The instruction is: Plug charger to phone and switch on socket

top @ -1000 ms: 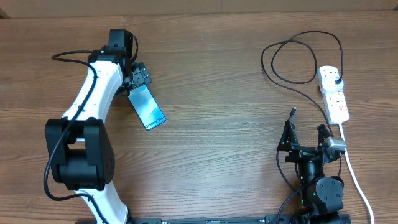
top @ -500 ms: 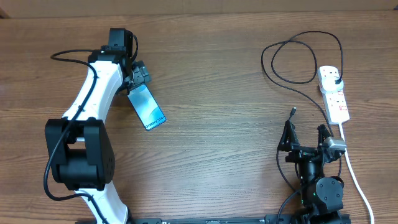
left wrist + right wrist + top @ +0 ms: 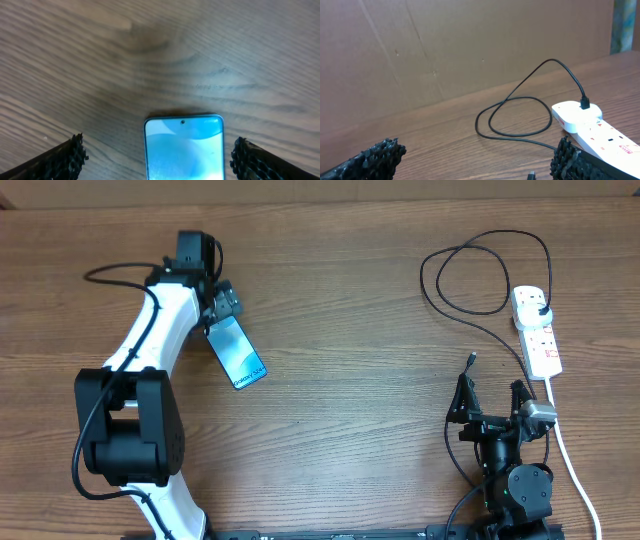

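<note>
The phone lies flat on the wooden table, blue-teal screen up, slanted. My left gripper hovers open over its top end. In the left wrist view the phone sits between the two fingertips, with a gap on each side, and the left gripper holds nothing. The charger cable loops at the back right, its plug in the socket strip and its connector tip loose on the table. My right gripper stands open just in front of that tip, empty.
A thick white lead runs from the strip toward the front right edge. A brown cardboard wall stands behind the table. Bare wood lies between the phone and the cable tip.
The left arm has shifted very slightly over the phone's top end. The phone, the cable and the right arm have not moved.
</note>
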Controlling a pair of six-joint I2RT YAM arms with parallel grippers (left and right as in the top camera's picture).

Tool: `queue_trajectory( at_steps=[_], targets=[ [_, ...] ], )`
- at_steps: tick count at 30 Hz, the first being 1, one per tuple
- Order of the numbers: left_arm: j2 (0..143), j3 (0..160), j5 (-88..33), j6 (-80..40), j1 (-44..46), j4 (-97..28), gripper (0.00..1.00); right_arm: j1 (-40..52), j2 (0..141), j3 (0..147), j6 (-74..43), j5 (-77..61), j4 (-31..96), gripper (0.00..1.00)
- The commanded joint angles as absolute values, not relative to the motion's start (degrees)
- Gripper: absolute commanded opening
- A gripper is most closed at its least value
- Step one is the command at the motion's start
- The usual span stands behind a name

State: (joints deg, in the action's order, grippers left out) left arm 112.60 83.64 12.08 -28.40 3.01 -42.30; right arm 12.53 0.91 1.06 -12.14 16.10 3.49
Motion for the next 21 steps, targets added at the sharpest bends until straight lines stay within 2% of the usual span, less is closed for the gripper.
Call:
queue_trajectory(
  at_steps=[1, 9, 14, 21],
  targets=[
    [113.2, 78.7, 7.4, -28.4, 3.8, -39.2, 1.0, 13.0, 0.8, 0.5, -12.0, 16.9, 3.2, 1.0],
    [113.1, 73.1, 3.7, -28.3, 3.8, -32.2, 0.99, 13.0, 0.8, 0.5, -12.0, 16.9, 3.2, 1.0],
    [113.1, 73.0, -1.0, -28.4, 4.5, -34.7, 1.0, 13.0, 0.8, 0.5, -12.0, 16.9, 3.2, 1.0],
    [113.2, 70.2, -1.1, -28.3, 6.9, -36.1, 1.0, 13.0, 0.8, 0.5, -12.0, 16.9, 3.2, 1.0]
  ],
)
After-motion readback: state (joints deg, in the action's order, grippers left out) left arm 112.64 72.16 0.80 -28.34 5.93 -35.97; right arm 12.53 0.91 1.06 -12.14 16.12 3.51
